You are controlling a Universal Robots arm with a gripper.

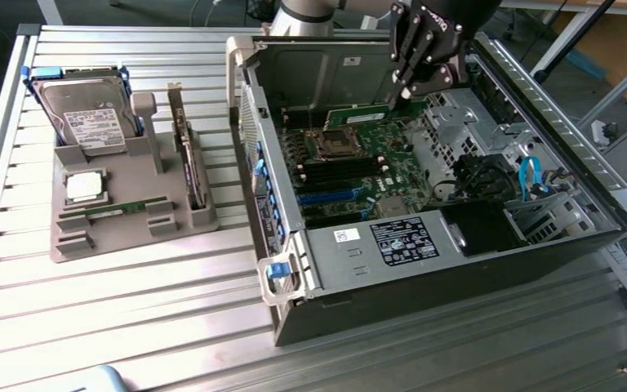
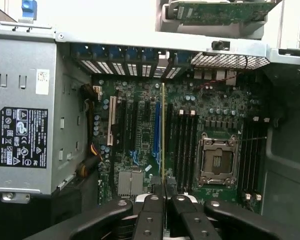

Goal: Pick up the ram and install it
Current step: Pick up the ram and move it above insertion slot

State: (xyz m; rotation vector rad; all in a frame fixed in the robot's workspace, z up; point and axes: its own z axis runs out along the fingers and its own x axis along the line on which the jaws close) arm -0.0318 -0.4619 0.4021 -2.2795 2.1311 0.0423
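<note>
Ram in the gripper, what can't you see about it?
- Ram, wrist view: seen edge-on, so its chips are hidden.
- Its held end: covered by the gripper fingers.
- Which slot it lines up with: cannot tell, since the ram is held well above the motherboard.

Slatted metal table (image 1: 128, 318) bears holder (image 1: 128, 234) and computer case (image 1: 455, 282).

In the exterior view, the parts holder (image 1: 68, 245) sits on the table (image 1: 128, 310) at frame left, and the open case (image 1: 251, 122) fills centre and right. In the holder, the hard drive (image 1: 94, 118) stands upper left, the processor (image 1: 85, 186) lies below it, and the expansion card (image 1: 190, 163) stands along the right edge. Inside the case, the motherboard (image 1: 368, 163) lies above the power supply (image 1: 401, 241). The gripper (image 1: 406, 91) hangs over the board, with what seems to be the ram (image 2: 163, 130) pinched edge-on between its fingers.
</note>
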